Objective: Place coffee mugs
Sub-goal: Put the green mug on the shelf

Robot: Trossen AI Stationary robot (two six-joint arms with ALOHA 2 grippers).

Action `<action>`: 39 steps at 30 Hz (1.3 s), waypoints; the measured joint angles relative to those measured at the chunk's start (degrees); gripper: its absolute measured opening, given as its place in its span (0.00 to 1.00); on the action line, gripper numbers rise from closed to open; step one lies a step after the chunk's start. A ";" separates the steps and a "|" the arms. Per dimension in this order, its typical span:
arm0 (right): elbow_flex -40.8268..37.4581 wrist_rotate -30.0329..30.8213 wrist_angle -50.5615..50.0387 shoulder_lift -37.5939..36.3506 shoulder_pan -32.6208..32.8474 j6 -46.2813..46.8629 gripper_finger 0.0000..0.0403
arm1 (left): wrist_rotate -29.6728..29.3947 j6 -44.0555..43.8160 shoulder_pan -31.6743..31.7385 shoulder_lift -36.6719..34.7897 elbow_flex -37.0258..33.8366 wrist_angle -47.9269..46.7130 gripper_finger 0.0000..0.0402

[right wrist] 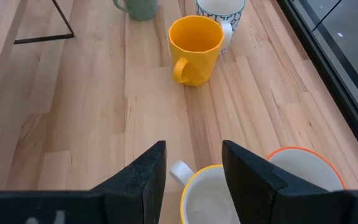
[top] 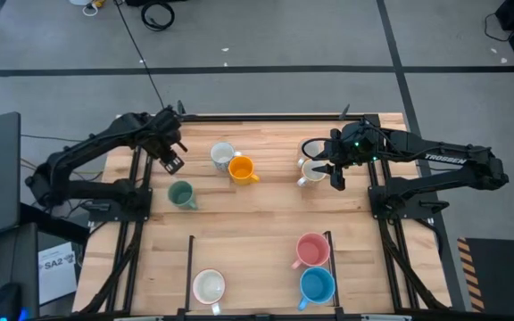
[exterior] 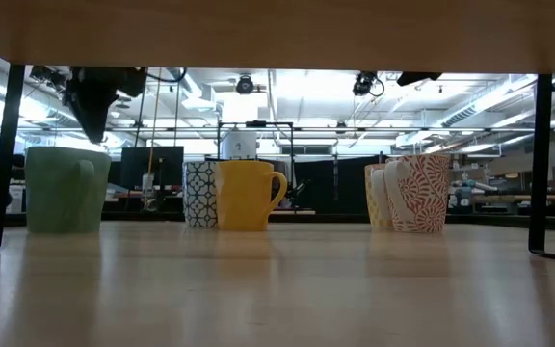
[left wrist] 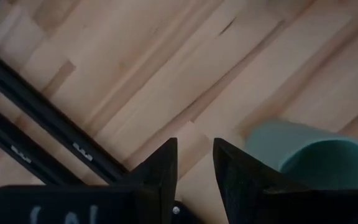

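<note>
My left gripper (top: pixel 173 162) hangs open over the table's far left, pointing down, just beyond the dark green mug (top: pixel 181 194); the mug's rim (left wrist: pixel 328 163) shows beside the fingers (left wrist: pixel 229 163). Nothing is between them. A patterned white mug (top: pixel 222 155) and an orange mug (top: pixel 242 168) stand side by side at the far middle. My right gripper (right wrist: pixel 193 149) stands open above two cream mugs: one yellow-rimmed (right wrist: pixel 207 196), one orange-rimmed (right wrist: pixel 303 171). Pink (top: pixel 311 250), blue (top: pixel 317 285) and white (top: pixel 209 287) mugs stand near the front edge.
Black frame rails run along the table's left (top: pixel 136 192) and right (top: pixel 375 192) sides. Thin black bars (top: pixel 190 267) (top: pixel 329 254) stand upright near the front. Bare wood lies in the table's middle between the far mugs and the near ones.
</note>
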 joint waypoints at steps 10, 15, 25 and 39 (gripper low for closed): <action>0.00 0.01 0.00 0.00 0.00 0.00 0.40 | 0.00 -0.68 3.17 -0.01 -2.41 1.50 0.27; 0.00 0.02 0.00 0.00 0.00 0.00 0.40 | 0.12 -1.75 3.14 -0.01 -2.41 1.49 0.27; 0.00 0.01 0.00 0.00 0.00 0.00 0.40 | 0.25 -5.43 2.78 0.01 -2.41 1.33 0.27; 0.00 0.02 0.00 0.00 0.00 1.53 0.40 | 8.41 -8.39 -5.07 0.01 -2.41 0.86 0.27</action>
